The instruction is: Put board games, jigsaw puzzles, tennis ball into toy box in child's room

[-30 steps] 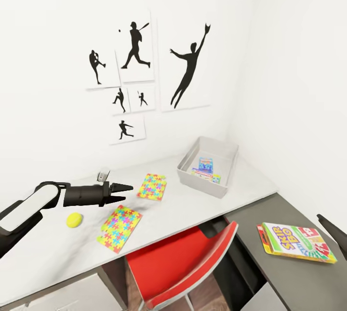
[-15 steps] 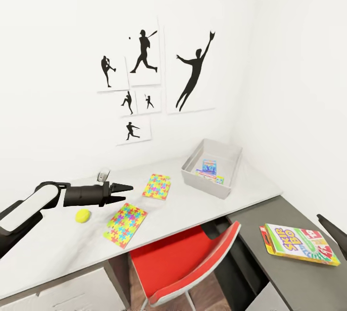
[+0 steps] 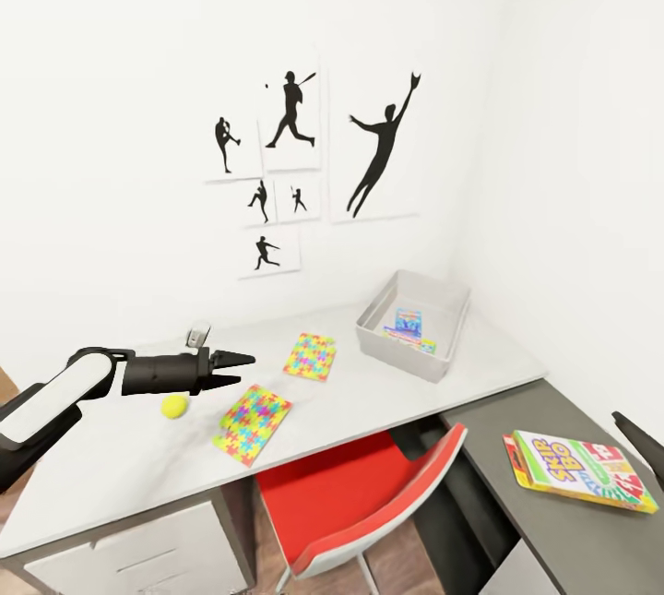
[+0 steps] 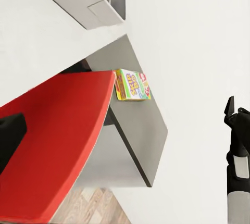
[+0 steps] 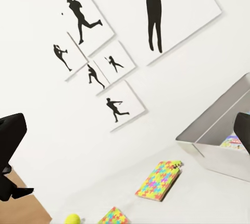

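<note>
left fingers [image 3: 242, 370] spread, empty | ball [image 3: 173, 405] light, rolls: pinch its middle | right fingers: cannot tell

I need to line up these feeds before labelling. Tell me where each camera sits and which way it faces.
Head view: high on the robot, looking down over the table, toy box and wall pictures; the left tool reaches in.
Left wrist view: looks past the red chair at the SKIP-BO game; the right arm shows.
Right wrist view: faces the wall, a jigsaw puzzle and the tennis ball; dark fingers frame it.
All three see the table.
</note>
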Controlling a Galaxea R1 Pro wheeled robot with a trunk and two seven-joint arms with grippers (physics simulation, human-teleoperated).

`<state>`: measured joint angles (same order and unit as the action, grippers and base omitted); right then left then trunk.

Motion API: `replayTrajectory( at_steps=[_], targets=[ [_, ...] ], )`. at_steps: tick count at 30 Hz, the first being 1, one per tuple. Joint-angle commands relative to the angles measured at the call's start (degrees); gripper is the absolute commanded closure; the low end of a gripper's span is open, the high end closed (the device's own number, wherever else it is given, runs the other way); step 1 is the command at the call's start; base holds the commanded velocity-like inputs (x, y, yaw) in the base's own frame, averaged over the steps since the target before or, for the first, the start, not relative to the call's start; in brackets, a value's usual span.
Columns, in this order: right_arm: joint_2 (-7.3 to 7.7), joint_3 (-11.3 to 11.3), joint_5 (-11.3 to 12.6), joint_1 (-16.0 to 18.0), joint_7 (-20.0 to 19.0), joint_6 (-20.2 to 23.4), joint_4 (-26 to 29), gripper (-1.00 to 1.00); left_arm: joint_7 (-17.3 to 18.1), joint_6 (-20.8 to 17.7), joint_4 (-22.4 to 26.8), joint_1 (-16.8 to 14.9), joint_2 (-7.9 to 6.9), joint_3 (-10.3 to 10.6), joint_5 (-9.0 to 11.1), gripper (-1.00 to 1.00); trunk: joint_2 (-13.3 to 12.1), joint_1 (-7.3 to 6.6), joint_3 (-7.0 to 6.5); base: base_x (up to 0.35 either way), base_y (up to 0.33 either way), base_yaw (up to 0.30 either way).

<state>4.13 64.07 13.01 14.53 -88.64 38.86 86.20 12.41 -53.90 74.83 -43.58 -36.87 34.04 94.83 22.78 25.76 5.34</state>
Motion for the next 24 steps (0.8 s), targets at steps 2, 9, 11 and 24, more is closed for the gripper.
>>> replayTrajectory(
  at_steps=[2,9,11,24],
  targets=[
    [0.00,0.07,0.00,0.06,-0.21,0.60,0.02,-1.00,0.51,0.02,-0.04,-0.11,-0.05,0.15,-0.35,-1.00,0.13,0.02,-0.06,-0.184,0.073,0.072],
    [0.00,0.06,0.00,0.06,-0.21,0.60,0.02,-1.00,0.51,0.02,-0.01,-0.11,-0.05,0.15,-0.35,-1.00,0.13,0.02,-0.72,-0.200,0.099,0.072],
    [0.00,0.08,0.00,0.06,-0.21,0.60,0.02,-1.00,0.51,0.02,0.02,-0.11,-0.03,0.13,-0.35,-1.00,0.13,0.02,-0.91,-0.204,0.107,0.072],
    [0.07,0.09,-0.01,0.06,-0.14,0.74,0.02,-1.00,0.52,-0.07,0.04,-0.11,-0.04,0.15,-0.35,-1.00,0.13,0.02,-1.87,-0.222,0.142,0.071]
  ],
)
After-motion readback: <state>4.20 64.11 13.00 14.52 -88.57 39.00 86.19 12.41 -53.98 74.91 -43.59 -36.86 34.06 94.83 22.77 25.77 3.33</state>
